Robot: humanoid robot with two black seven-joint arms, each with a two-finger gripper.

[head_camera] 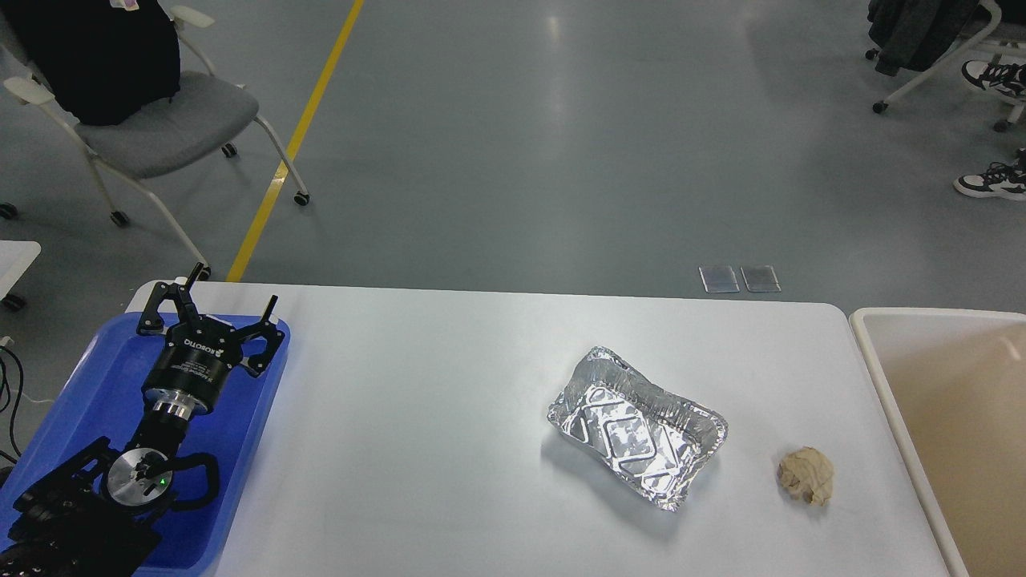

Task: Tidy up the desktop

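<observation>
The white desktop (433,417) fills the lower part of the head view. A crumpled foil tray (637,427) lies empty right of centre. A crumpled beige paper ball (806,476) lies to its right, near the table's right edge. My left gripper (227,301) is open and empty, fingers spread, over the far end of the blue tray (232,473) at the left. It is far from the foil tray and the paper ball. My right arm and gripper are out of view.
A cream-coloured bin (898,401) stands against the table's right edge. A grey wheeled chair (160,120) with a black garment stands on the floor at the far left. A yellow floor line (296,136) runs behind the table. Another chair and shoes are at the far right.
</observation>
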